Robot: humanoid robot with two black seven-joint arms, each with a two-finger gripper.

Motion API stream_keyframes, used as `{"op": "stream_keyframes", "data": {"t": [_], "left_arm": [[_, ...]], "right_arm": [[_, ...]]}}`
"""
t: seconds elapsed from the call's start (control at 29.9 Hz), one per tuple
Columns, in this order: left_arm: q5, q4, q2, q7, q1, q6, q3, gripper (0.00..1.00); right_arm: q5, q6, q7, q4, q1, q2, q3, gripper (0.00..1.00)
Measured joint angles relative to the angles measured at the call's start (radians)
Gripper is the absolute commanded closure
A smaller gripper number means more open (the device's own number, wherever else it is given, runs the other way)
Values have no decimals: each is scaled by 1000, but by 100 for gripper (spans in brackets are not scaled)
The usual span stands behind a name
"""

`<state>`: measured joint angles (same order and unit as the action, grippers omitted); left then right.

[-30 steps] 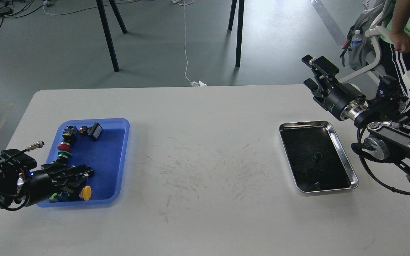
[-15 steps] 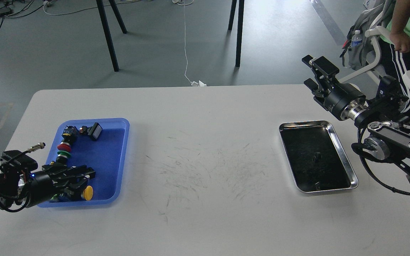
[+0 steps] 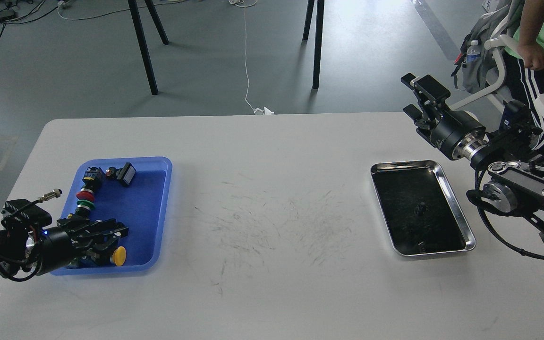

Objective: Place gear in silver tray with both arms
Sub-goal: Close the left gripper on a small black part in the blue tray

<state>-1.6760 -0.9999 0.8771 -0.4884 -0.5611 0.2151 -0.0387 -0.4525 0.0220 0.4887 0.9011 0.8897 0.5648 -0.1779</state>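
The left gripper lies low over the near end of the blue tray, reaching in from the tray's near left corner. Its dark fingers crowd together over the parts beneath them, and I cannot tell whether they are open or pinching something. Just beside the fingertips, on the near side, sits a yellow-capped button. Beyond the gripper, toward the far end of the tray, a row of parts runs away from it: a green-ringed piece, a red-capped one, then a black block, and a small black switch to the right of that.

The right gripper is raised above the far right corner of the bench, its three black fingers spread apart with nothing between them. The silver tray rests flat on the bench below and nearer than this gripper, well apart from the left one. Its dark bottom shows only a small dark speck, too small to make out.
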Motion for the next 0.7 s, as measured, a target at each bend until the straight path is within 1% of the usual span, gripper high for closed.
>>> {"op": "stream_keyframes", "data": {"t": [0.13, 0.3, 0.33, 0.57, 0.7], "left_arm": [[-1, 2, -2, 0, -2, 0, 0, 74], [-1, 2, -3, 0, -6, 0, -1, 78], [-1, 2, -3, 0, -7, 0, -1, 80], [8, -5, -1, 0, -12, 0, -5, 83], [33, -20, 10, 0, -13, -1, -16, 83]], "right_arm": [[0, 0, 0, 0, 0, 1, 0, 6], [-1, 1, 0, 1, 0, 0, 0, 6], [-2, 1, 0, 1, 0, 0, 0, 6], [-3, 1, 0, 1, 2, 1, 2, 6], [-4, 0, 0, 0, 2, 1, 2, 6]]}}
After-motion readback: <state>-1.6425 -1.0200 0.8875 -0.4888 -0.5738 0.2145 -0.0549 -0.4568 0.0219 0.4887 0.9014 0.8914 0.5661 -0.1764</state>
